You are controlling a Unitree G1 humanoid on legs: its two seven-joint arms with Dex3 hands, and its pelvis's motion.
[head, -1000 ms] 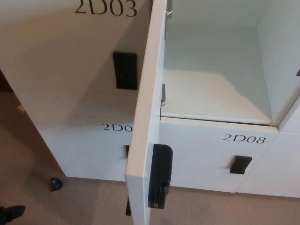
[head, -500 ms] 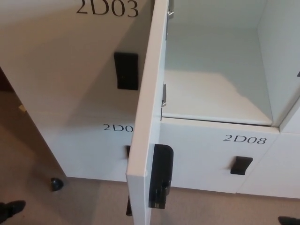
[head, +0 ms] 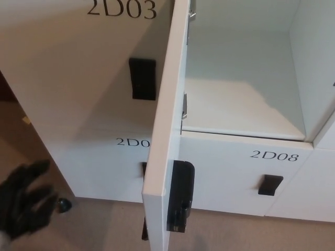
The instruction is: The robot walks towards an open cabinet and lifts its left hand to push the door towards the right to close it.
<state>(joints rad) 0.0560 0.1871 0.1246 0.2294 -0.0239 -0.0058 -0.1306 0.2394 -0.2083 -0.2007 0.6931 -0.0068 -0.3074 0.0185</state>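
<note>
The white cabinet door (head: 166, 130) stands wide open, swung out toward me edge-on, with a black latch (head: 179, 196) on its inner face near the lower corner. Behind it the open compartment (head: 241, 89) is empty and white inside. My left hand (head: 23, 201) shows blurred at the lower left, fingers spread and open, well to the left of the door and not touching it. My right hand does not show.
Closed white cabinet doors surround the open one: 2D03 (head: 121, 9) at upper left with a black handle (head: 142, 78), 2D08 (head: 274, 155) below with its handle (head: 270, 184). Beige carpet (head: 94, 225) lies below. A small dark object (head: 64, 205) rests by the cabinet base.
My left hand has risen into view at the lower left, fingers apart. The view has shifted very slightly; the door stands as before.
</note>
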